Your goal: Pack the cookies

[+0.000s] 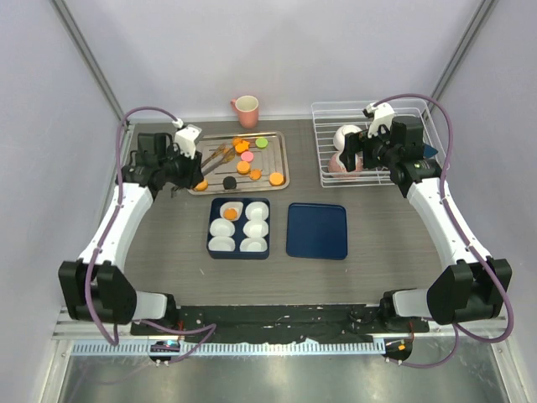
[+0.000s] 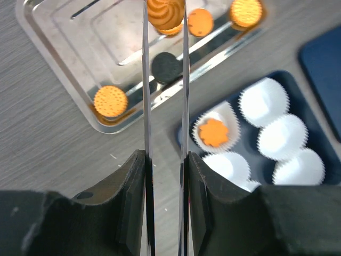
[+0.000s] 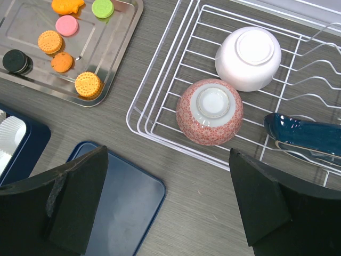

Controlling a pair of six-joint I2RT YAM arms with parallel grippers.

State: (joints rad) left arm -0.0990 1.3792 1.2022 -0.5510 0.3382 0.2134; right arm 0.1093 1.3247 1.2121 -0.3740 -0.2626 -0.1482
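Note:
The cookies lie on a metal tray (image 1: 273, 144): orange, pink, green and black discs (image 1: 243, 159). The left wrist view shows a black cookie (image 2: 167, 66) and an orange swirl cookie (image 2: 165, 13) between the arms of metal tongs (image 2: 145, 80). My left gripper (image 2: 165, 154) is shut on the tongs, over the tray's near-left corner (image 1: 180, 164). One orange cookie (image 2: 213, 132) sits in a white cup of the dark blue box (image 1: 240, 255). My right gripper (image 3: 168, 152) is open and empty, above the rack (image 1: 352, 155).
The dark blue lid (image 1: 317, 230) lies right of the box. A white wire rack (image 1: 323, 113) at the back right holds a white bowl (image 3: 248, 50), a red patterned bowl (image 3: 209, 112) and a blue dish (image 3: 303, 136). A pink mug (image 1: 246, 107) stands behind the tray.

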